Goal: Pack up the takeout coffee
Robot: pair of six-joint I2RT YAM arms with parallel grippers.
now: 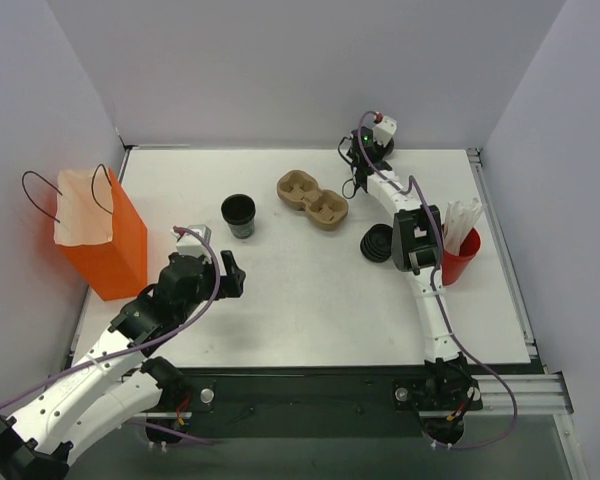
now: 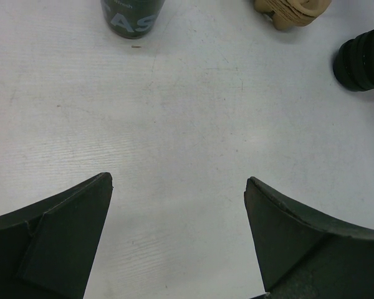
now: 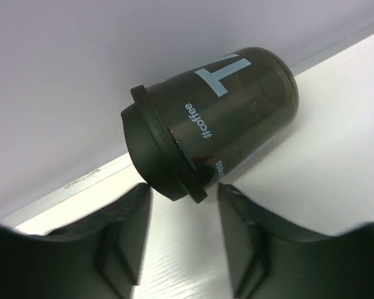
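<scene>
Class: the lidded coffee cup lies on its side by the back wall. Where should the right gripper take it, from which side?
Likely the takeout coffee by its body, just behind the lid, across its width. The partly open right gripper faces it from the table side; the wall looks to block the far side.

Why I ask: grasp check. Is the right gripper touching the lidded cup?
Cannot tell. Right wrist view: lidded cup lies at the partly open right gripper; neither gap nor contact shows plainly.
</scene>
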